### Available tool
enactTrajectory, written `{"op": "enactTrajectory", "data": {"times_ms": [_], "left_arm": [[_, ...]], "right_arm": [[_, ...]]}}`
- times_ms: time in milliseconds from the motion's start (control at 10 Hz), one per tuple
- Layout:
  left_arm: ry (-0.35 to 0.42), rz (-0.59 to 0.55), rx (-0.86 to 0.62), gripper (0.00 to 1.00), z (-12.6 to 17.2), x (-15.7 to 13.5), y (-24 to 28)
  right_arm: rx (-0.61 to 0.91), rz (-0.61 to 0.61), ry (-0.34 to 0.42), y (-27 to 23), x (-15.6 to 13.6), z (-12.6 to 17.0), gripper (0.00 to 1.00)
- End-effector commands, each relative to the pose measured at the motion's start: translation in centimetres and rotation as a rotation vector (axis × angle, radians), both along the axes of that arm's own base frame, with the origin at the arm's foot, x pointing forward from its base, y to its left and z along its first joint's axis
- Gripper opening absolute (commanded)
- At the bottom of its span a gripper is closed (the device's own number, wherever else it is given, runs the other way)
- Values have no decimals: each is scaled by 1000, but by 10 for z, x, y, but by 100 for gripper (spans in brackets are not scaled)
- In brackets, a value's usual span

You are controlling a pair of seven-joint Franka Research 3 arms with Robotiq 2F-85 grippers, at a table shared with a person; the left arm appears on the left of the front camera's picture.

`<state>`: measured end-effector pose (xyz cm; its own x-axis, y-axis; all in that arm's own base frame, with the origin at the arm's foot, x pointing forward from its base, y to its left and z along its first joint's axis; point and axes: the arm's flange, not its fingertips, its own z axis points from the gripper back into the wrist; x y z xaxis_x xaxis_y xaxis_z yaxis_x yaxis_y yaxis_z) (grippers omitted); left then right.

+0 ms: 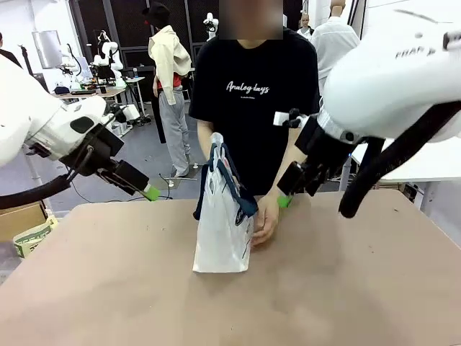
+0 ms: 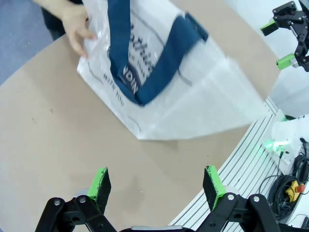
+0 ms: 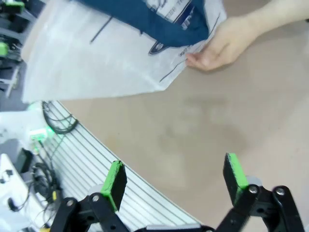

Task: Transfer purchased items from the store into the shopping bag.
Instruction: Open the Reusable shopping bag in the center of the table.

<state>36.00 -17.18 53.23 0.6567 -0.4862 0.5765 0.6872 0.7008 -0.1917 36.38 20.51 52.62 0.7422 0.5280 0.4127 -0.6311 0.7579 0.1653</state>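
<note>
The left hand (image 2: 157, 186) and the right hand (image 3: 175, 176) are both held with fingers spread wide and nothing gripped, one moving off each side of the shopping bag (image 1: 220, 231) and neither touching it. The bag is stood upright in the middle of the counter (image 1: 346, 288), steadied at its edge by the person's hand (image 1: 265, 223), and it looks pretty flat. So nothing is judged packed yet, and basically the whole transfer is left to be done.

The shopping bag (image 2: 203, 101) runs off the left wrist view's top edge — a handle (image 2: 166, 63) covers part of its lettering (image 2: 145, 48).
</note>
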Motion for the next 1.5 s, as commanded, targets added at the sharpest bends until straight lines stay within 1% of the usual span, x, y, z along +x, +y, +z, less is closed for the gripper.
{"op": "enactTrajectory", "data": {"times_ms": [0, 100, 200, 400, 500, 600, 700, 800, 900, 1000, 1100, 1200, 1300, 1400], "left_arm": [[-5, 7, -21, 100, 13, 5, 1], [-11, -8, -15, 100, 13, 6, 1], [-8, 3, -11, 100, 8, 2, 0], [-8, 3, -11, 100, 8, 2, 0], [-16, 2, -9, 100, 13, 2, -1], [41, 43, -16, 100, 20, 12, -5], [104, 71, -64, 100, 36, 22, -6], [148, 144, -100, 100, 51, 30, -9], [183, 193, -108, 100, 64, 38, -11], [211, 216, -106, 100, 75, 44, -14], [230, 225, -100, 100, 78, 55, -16], [266, 239, -93, 100, 80, 60, -19], [270, 244, -99, 100, 83, 71, -24], [286, 210, -104, 100, 83, 78, -25]], "right_arm": [[19, -28, -11, 3, 3, 14, 100], [-2, -6, -35, 1, 3, 11, 100], [8, -13, -12, -1, 3, 12, 100], [8, -13, -12, -1, 3, 12, 100], [0, -19, -28, -1, 4, 18, 100], [9, -69, 57, 19, 12, 19, 100], [3, -153, 123, 37, 23, 30, 100], [3, -210, 142, 49, 39, 42, 100], [-11, -247, 155, 57, 54, 53, 100], [-21, -283, 162, 69, 67, 63, 100], [-37, -300, 166, 76, 81, 68, 100], [-39, -317, 170, 83, 89, 75, 100], [-39, -323, 167, 87, 102, 81, 100], [-41, -287, 174, 91, 115, 83, 100]]}}
